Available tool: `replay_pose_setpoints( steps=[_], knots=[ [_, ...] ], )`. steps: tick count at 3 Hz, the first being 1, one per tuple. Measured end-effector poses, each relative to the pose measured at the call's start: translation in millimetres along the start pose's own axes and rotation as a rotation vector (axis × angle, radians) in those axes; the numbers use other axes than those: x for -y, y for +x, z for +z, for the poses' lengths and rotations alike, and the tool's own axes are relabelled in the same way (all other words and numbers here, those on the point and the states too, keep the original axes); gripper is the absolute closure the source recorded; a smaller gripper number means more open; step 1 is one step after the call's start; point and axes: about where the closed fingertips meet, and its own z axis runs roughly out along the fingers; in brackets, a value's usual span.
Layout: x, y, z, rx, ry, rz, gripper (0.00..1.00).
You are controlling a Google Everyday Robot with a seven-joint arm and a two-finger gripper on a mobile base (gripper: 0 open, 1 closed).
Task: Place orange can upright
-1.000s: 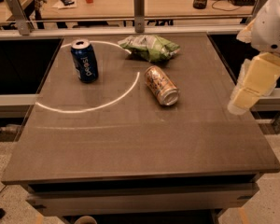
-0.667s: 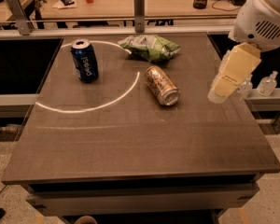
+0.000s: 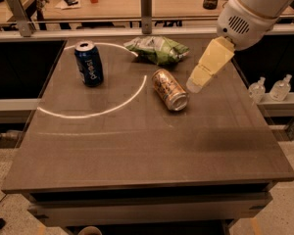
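The orange can lies on its side near the middle of the dark table, its silver top pointing toward the front right. My gripper hangs from the white arm at the upper right, its pale yellow fingers angled down and left. Its tip is just right of the can, close to the can's top end and well above the table. It holds nothing.
A blue Pepsi can stands upright at the back left. A green chip bag lies behind the orange can. A white arc marks the tabletop. Two small clear bottles stand on a ledge off the table's right edge.
My arm has swung left and inward from beyond the table's right edge, bringing the gripper close to the orange can. The can has not moved.
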Motion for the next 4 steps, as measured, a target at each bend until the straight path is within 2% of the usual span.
replay_pose_setpoints(
  steps=[1, 2, 3, 4],
  knots=[
    [15.9, -14.1, 20.5, -0.009, 0.001, 0.105, 0.00],
    [26.3, -29.5, 45.9, -0.041, -0.003, 0.179, 0.00],
    [26.3, -29.6, 45.9, -0.041, -0.003, 0.179, 0.00],
    [21.3, -33.5, 53.7, -0.086, 0.000, 0.234, 0.00]
  ],
)
